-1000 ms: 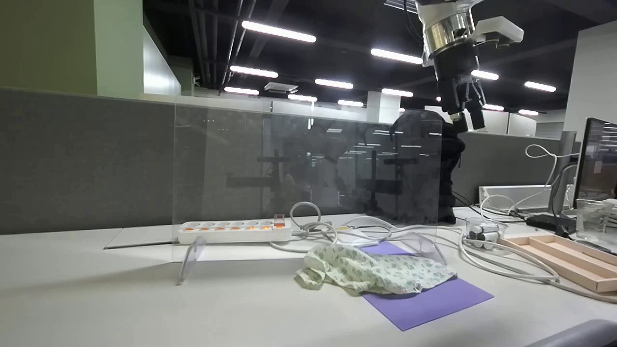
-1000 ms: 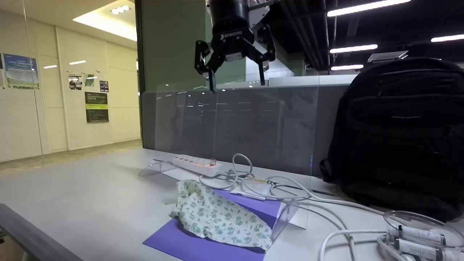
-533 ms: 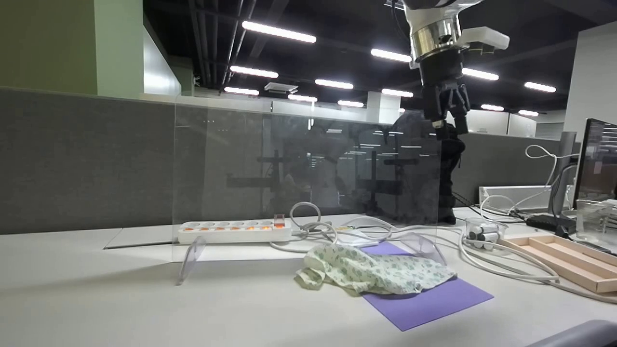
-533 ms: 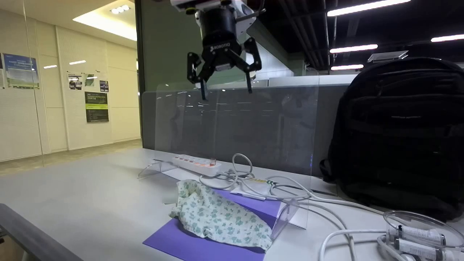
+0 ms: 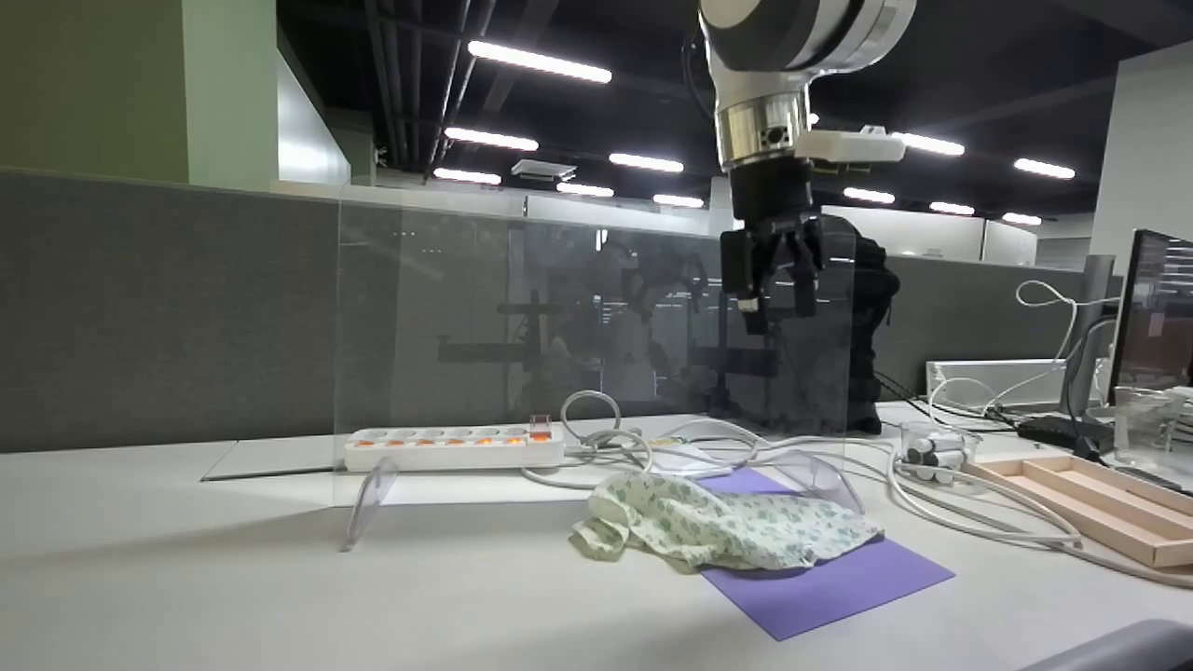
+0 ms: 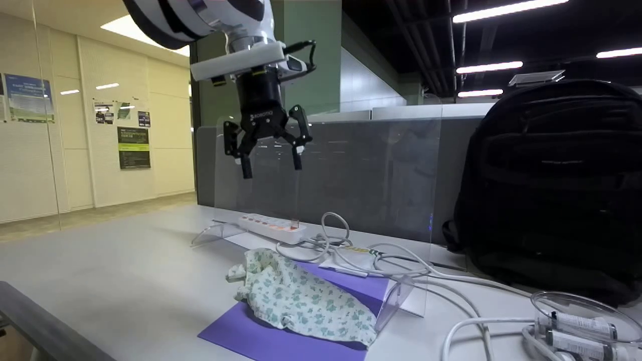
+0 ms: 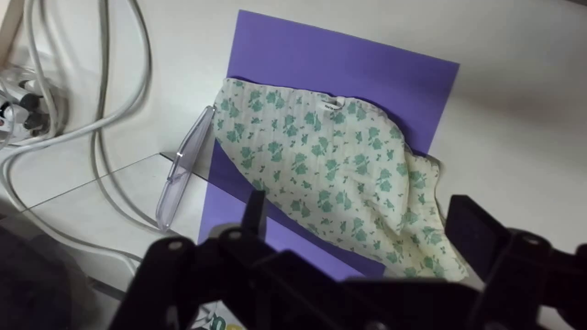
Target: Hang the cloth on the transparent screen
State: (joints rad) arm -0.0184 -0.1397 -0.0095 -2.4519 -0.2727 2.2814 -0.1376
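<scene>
The cloth (image 5: 718, 522), pale with green leaf prints, lies crumpled on the table, partly over a purple sheet (image 5: 829, 587). It shows in both exterior views (image 6: 306, 301) and in the wrist view (image 7: 312, 146), where one end meets a clear foot (image 7: 183, 169) of the screen. The transparent screen (image 5: 559, 308) stands upright on clear feet just behind the cloth (image 6: 341, 165). My gripper (image 5: 781, 312) is open and empty, pointing down, well above the cloth (image 6: 272, 169). In the wrist view its fingers stand wide apart with the cloth below between them (image 7: 360, 201).
A white power strip (image 5: 454, 449) and looped cables (image 6: 411, 268) lie behind the screen. A black backpack (image 6: 556, 190) stands at the back. A clear cup of vials (image 5: 935, 452), a wooden tray (image 5: 1090, 503) and a monitor (image 5: 1156, 317) are on one side.
My gripper has moved leftward and down in both exterior views, staying open. The cloth, sheet and screen have not moved.
</scene>
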